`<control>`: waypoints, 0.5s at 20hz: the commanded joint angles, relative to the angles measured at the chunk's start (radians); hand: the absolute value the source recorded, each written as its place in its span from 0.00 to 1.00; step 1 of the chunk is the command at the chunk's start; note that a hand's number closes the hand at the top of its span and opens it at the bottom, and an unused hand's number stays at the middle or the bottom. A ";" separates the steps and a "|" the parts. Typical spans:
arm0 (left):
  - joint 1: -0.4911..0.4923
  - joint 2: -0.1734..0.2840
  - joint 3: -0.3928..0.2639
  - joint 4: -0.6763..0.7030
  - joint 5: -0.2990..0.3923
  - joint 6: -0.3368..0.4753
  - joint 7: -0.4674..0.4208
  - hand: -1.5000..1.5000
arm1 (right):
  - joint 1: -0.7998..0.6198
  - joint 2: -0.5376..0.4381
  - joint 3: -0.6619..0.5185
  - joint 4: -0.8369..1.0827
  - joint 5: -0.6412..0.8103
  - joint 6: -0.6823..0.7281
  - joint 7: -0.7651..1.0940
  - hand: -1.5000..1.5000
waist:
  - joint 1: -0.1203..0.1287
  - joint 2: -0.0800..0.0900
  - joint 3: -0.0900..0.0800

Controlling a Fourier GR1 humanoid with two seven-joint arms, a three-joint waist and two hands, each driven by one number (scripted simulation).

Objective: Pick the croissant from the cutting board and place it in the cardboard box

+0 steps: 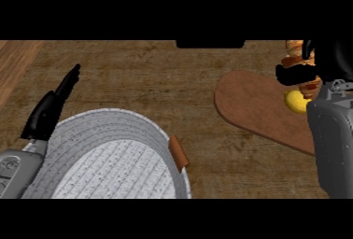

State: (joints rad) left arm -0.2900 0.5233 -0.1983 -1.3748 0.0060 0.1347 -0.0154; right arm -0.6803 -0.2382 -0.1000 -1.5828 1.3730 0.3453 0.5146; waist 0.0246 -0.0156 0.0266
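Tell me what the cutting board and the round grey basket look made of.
Cutting board: likely wood, smooth matte reddish-brown face with faint grain. Round grey basket: seemingly woven rope or fabric, judging by its concentric ribbed coils and speckled matte surface, with a small brown tab, perhaps leather, on its rim.

It's a kitchen, by the look of it: a wood-grain counter [151,79] carries a rounded brown cutting board [255,105] with a croissant [298,51] held above it and a yellow fruit [296,101] on it, beside a grey woven basket [121,154].
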 commanded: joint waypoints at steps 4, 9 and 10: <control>0.097 -0.099 -0.050 0.065 -0.006 0.027 -0.005 0.50 | -0.105 -0.087 -0.143 0.076 -0.034 0.009 0.026 1.00 | -0.020 0.023 -0.027; 0.117 -0.066 -0.023 0.031 0.020 0.004 0.009 0.50 | -0.101 -0.190 -0.216 0.138 -0.069 0.043 -0.031 1.00 | -0.019 0.018 -0.027; 0.121 -0.066 -0.020 0.052 0.028 -0.011 -0.011 0.50 | -0.074 -0.171 -0.206 0.195 -0.046 0.000 -0.021 1.00 | -0.011 0.026 -0.027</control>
State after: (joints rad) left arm -0.2703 0.5295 -0.1842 -1.3871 0.0078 0.1342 -0.0177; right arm -0.7712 -0.3670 -0.2630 -1.4650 1.3317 0.3671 0.5144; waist 0.0114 -0.0120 0.0288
